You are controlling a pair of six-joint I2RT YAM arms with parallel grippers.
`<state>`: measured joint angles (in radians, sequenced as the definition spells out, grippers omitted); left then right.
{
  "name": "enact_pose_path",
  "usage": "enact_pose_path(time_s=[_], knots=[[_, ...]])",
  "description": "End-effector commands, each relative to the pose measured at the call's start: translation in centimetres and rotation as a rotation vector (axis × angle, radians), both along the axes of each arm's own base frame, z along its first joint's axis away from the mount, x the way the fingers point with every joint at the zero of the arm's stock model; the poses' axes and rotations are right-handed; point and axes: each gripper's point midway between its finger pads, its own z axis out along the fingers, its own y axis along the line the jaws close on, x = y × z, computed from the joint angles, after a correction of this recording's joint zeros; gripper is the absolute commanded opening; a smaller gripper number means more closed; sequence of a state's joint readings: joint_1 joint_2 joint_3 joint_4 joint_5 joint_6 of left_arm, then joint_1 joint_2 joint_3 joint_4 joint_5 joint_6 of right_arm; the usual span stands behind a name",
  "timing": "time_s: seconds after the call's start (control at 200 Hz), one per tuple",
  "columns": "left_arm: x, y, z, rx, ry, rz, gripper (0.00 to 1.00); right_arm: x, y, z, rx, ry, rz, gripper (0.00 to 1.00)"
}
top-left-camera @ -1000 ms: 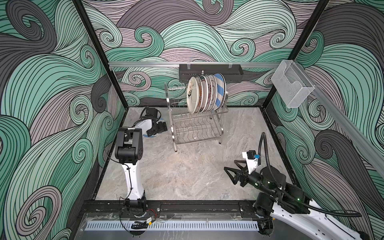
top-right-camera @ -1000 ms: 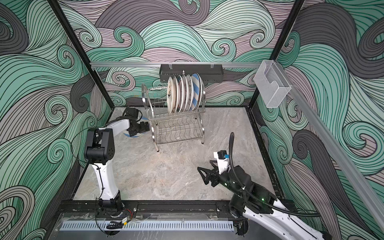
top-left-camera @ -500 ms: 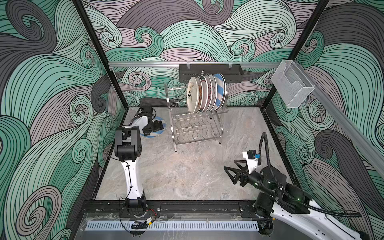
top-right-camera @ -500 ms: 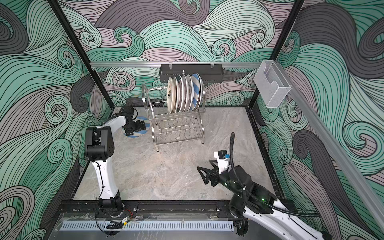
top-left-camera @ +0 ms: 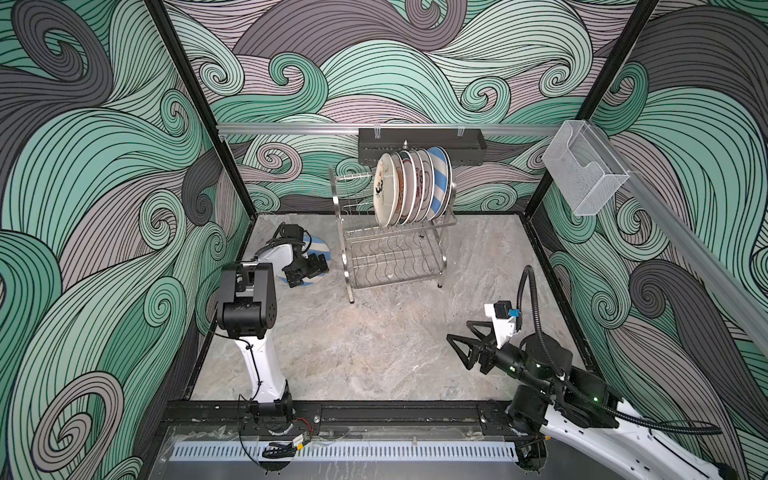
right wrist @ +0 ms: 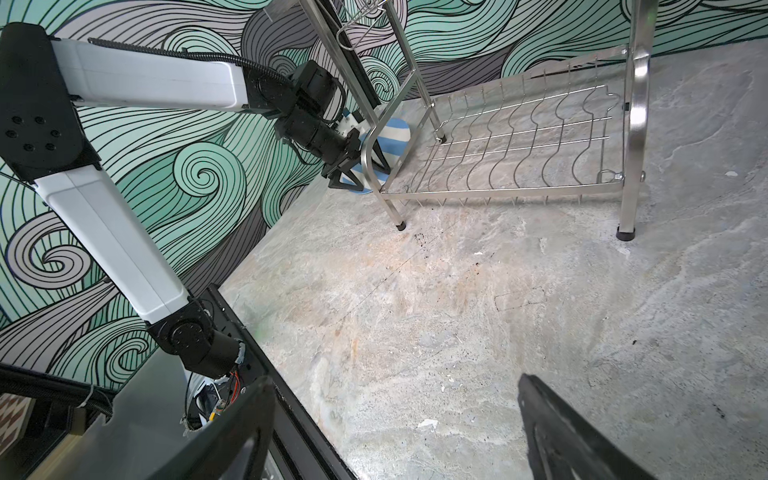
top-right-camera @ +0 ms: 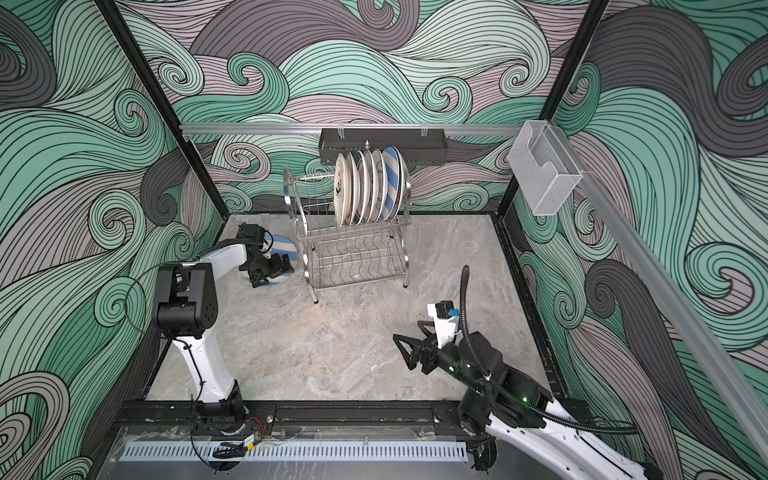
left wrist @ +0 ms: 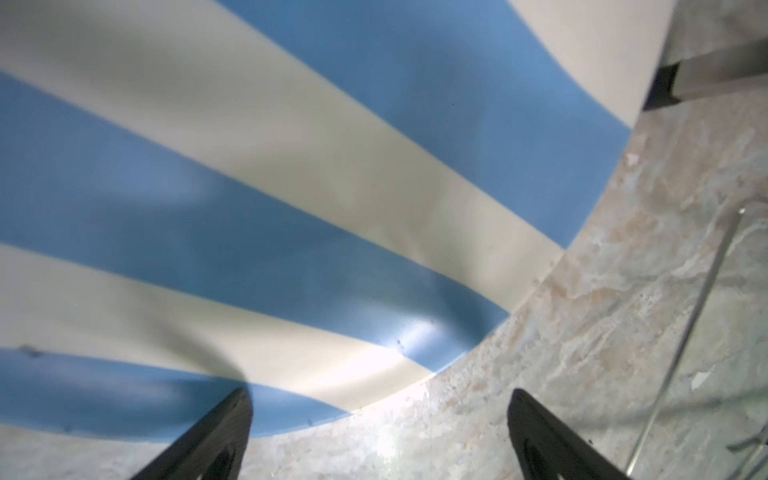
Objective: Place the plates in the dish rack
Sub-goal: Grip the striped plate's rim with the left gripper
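A blue-and-white striped plate (top-left-camera: 319,248) (top-right-camera: 286,248) lies flat on the table left of the dish rack (top-left-camera: 386,262) (top-right-camera: 353,262). My left gripper (top-left-camera: 308,270) (top-right-camera: 272,271) hangs open over the plate's near edge. In the left wrist view the plate (left wrist: 291,187) fills most of the frame, with one finger over its rim and the other over bare table; the left gripper (left wrist: 378,415) holds nothing. Several plates (top-left-camera: 411,187) (top-right-camera: 368,187) stand upright in the rack's upper tier; the lower shelf (right wrist: 519,124) is bare. My right gripper (top-left-camera: 461,347) (top-right-camera: 405,349) (right wrist: 395,415) is open at the near right.
A black perforated tray (top-left-camera: 419,145) hangs on the back rail just behind the rack. A clear plastic box (top-left-camera: 586,174) is fixed to the right wall rail. The marble table (top-left-camera: 374,340) stretches between the rack and my right arm, with a black frame bar along the front.
My left gripper has pulled back from over the striped plate toward the near left, uncovering most of it, and now sits at its near edge. The right arm has not moved.
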<state>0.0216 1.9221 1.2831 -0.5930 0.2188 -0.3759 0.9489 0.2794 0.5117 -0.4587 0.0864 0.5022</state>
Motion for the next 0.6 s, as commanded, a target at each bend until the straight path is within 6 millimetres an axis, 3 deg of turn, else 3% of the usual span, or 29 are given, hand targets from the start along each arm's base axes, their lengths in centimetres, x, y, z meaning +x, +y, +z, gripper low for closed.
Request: enact_pose_path(time_s=[0.0, 0.29, 0.595], knots=[[-6.3, -2.0, -2.6, -0.074, 0.183, 0.01, 0.99, -0.2, 0.2, 0.6, 0.025, -0.009, 0.012, 0.91], [-14.7, -5.0, -3.9, -0.128, 0.231, 0.014, 0.99, -0.5, 0.3, 0.8, 0.035, 0.0, 0.033, 0.91], [-21.0, -8.2, -3.6, -0.143, 0.23, -0.024, 0.98, -0.7, 0.0, -0.3, 0.009, 0.033, 0.028, 0.91]])
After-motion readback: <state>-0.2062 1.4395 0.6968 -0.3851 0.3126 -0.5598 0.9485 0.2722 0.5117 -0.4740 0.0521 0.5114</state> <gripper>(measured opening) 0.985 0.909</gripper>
